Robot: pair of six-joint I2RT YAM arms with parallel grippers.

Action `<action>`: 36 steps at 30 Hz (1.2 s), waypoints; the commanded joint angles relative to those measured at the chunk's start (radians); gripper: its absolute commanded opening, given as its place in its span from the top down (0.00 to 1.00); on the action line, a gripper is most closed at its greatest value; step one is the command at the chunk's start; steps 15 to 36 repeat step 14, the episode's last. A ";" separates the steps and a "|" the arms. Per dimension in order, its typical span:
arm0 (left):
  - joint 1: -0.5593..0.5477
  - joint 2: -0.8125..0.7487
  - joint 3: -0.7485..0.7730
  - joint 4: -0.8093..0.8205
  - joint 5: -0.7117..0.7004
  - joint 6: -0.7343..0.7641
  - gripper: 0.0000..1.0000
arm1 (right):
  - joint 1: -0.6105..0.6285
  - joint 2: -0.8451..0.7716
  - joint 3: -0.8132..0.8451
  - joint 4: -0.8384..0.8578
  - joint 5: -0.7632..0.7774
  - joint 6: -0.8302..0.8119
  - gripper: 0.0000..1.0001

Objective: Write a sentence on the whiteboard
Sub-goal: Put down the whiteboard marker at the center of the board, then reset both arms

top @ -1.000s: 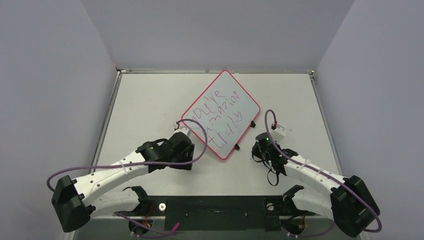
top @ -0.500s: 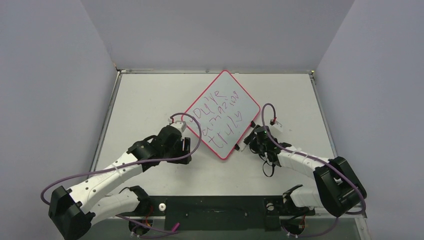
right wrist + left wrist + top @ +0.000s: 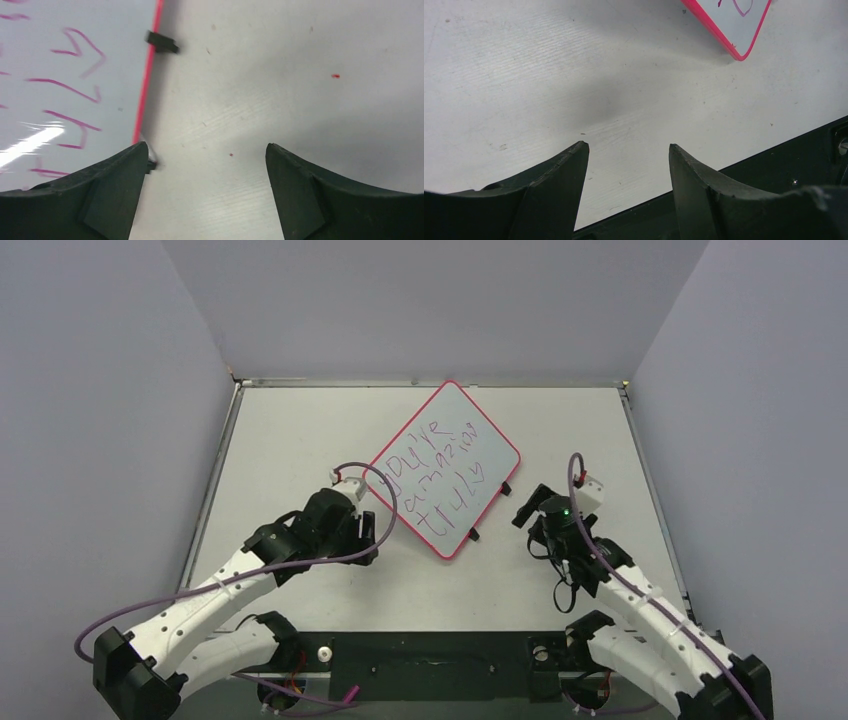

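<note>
One flat, rectangular white board with a thin red-pink rim and rounded corners lies on a pale grey table. It is turned so that its corners point like a diamond. It sits toward the far middle of the table, between two robot arms.

On the board is one handwritten sentence in scrawled reddish-purple marker, set in three slanted lines. Two small black tabs stick out from the board's lower right edge, one higher and one nearer the bottom corner.

The two arms are white and black, and each carries one purple cable. The left arm reaches in from the near left. The left gripper is near the board's lower left edge. Its two dark fingers stand apart over bare table with nothing between them, and its wrist camera shows the board's bottom corner off to the upper right, apart from the fingers.

The right arm reaches in from the near right. The right gripper is near the board's lower right edge, and its two fingers are spread wide with only table between them.

One black mounting plate runs along the near edge.
</note>
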 commanded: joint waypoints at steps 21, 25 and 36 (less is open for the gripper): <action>0.020 -0.075 0.027 0.056 -0.036 0.067 0.43 | 0.005 -0.237 0.102 0.036 0.050 -0.153 0.12; 0.020 -0.075 0.027 0.056 -0.036 0.067 0.43 | 0.005 -0.237 0.102 0.036 0.050 -0.153 0.12; 0.020 -0.075 0.027 0.056 -0.036 0.067 0.43 | 0.005 -0.237 0.102 0.036 0.050 -0.153 0.12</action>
